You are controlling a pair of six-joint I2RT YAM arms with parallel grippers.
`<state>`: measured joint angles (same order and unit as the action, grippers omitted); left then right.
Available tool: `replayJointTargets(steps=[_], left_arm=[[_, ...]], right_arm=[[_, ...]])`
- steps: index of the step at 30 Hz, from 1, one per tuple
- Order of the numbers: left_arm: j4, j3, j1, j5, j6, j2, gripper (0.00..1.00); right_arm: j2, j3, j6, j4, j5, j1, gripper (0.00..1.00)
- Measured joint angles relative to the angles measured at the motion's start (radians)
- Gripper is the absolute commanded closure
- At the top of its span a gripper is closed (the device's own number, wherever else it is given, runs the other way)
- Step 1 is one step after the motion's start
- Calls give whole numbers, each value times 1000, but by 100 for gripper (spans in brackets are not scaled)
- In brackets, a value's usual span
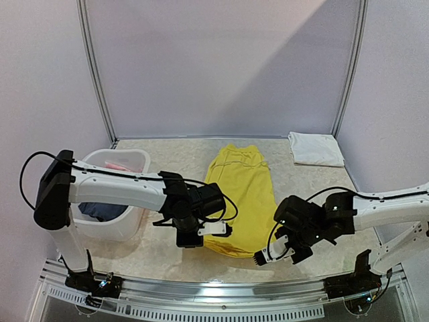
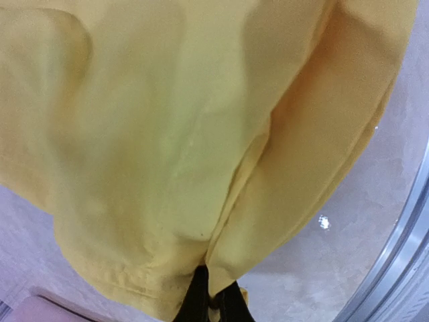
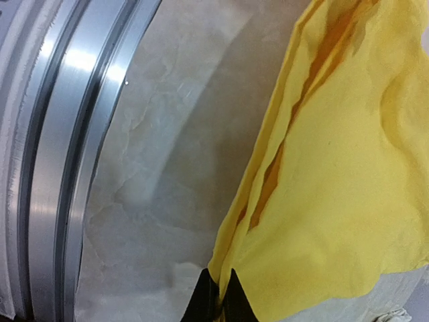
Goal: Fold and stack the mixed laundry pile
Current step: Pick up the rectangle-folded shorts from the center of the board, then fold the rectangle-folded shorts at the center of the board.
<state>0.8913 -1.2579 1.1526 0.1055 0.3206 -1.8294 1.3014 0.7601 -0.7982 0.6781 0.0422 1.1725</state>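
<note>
- Yellow shorts (image 1: 242, 191) lie spread on the pale marbled table (image 1: 301, 181), stretching away from both of your grippers.
- Your left gripper (image 2: 211, 298) is clamped on their near hem.
- Your right gripper (image 3: 218, 288) is pinched tight on their near corner.
- A metal rail (image 3: 60, 168) runs beside the right gripper; a folded white cloth (image 1: 315, 149) lies far beyond it.

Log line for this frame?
yellow shorts: spread out | left gripper: shut on near hem | right gripper: shut on near hem | white T-shirt: folded, far right

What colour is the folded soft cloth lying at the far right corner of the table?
White. The folded cloth shows best in the top external view.
</note>
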Motion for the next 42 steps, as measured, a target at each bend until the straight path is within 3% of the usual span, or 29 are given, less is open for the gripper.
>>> replayJointTargets(steps=[13,21,29,34,42], left_arm=[[220,-340,43,73,-24,36,100],[289,-397,90,155,-52,58,100],[167,-515,24,333,8,19,100],[42,-654,-104,406,23,-126,100],[-20,-895,-242,477,18,-428,100]], right_arm=[[-124,264,35,378,-245,-138,100],[-126,397,28,507,-356,-311,100],[-108,496,26,402,-322,-522,100],[32,515,77,251,-314,-689,100],[307,628,186,27,-279,-776,100]])
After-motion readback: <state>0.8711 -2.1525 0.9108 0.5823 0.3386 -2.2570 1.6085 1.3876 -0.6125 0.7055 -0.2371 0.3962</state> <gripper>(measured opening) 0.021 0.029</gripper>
